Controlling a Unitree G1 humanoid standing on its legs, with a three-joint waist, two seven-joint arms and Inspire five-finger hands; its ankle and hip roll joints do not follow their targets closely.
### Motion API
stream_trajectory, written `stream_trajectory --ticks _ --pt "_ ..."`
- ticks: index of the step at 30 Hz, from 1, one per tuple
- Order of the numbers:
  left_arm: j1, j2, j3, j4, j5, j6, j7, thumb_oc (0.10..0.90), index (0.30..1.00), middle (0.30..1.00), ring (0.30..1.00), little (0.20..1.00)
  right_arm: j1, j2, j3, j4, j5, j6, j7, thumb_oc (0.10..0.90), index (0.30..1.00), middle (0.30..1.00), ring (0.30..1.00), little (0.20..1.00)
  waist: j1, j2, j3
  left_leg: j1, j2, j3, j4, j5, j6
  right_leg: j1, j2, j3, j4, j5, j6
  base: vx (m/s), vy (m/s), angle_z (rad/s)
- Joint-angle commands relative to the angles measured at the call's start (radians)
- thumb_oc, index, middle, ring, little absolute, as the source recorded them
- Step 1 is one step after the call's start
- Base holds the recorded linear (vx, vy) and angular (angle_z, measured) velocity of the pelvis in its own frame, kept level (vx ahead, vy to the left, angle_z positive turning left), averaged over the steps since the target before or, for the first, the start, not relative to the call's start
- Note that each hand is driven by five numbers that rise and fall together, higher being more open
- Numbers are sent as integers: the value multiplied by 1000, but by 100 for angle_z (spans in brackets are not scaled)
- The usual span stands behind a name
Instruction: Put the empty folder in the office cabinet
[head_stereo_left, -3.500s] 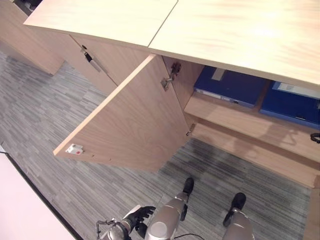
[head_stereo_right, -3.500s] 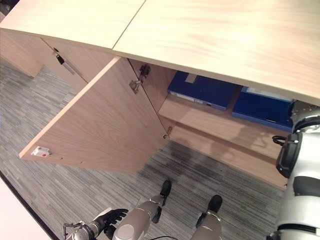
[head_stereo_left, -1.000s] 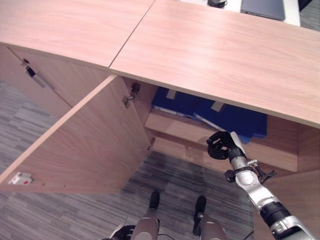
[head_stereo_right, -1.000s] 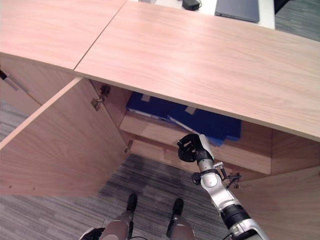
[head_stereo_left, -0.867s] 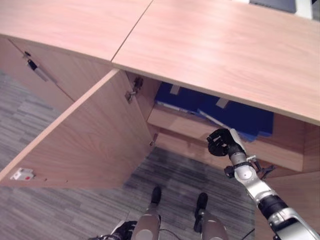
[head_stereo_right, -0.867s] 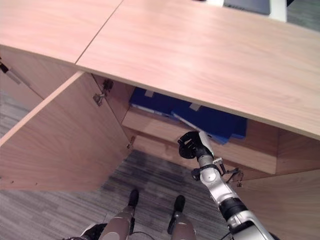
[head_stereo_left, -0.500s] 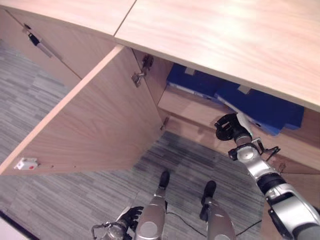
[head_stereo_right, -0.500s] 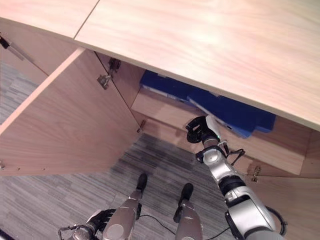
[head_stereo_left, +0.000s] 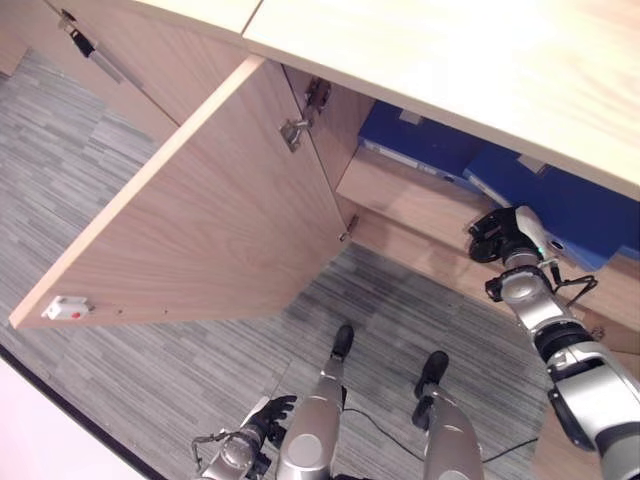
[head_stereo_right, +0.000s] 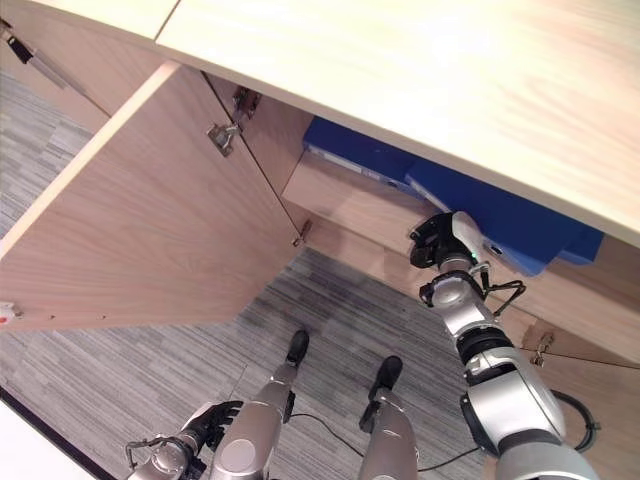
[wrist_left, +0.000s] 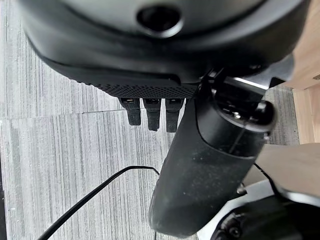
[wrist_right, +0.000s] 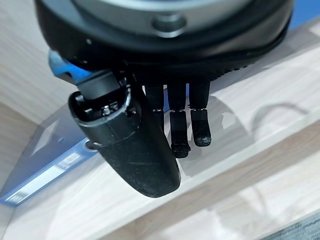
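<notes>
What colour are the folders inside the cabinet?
Blue; the folders show best in the right eye view.

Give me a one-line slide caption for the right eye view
Robot's right hand at the open light-wood cabinet's shelf, beside the blue folders lying there.

Right hand (head_stereo_left: 497, 240) raised, fingers closed; left hand (head_stereo_left: 262, 419) low, relaxed.

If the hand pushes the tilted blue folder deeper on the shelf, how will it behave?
The tilted blue folder looks stiff, so it should probably slide whole. It leans over the other folder, so it may tip flat. The right hand is beside it.
</notes>
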Motion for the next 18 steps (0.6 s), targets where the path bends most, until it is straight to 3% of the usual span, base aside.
stream_trajectory --ticks 1,18 --pt "48 31 -65 -32 -34 -41 -14 800 900 900 900 900 -87 -140 -7 22 34 -49 -64 400 300 300 300 300 3 10 -47 -22 23 -30 6 -68 -22 -20 -53 61 137 -141 68 -4 -14 5" --pt "54 43 -83 -17 -32 -45 -18 800 900 900 900 900 -211 -310 11 205 95 -36 -56 400 300 300 300 300 -4 37 -27 -36 20 -18 -3 -60 -27 -70 -57 79 162 -144 68 -3 2 -1"
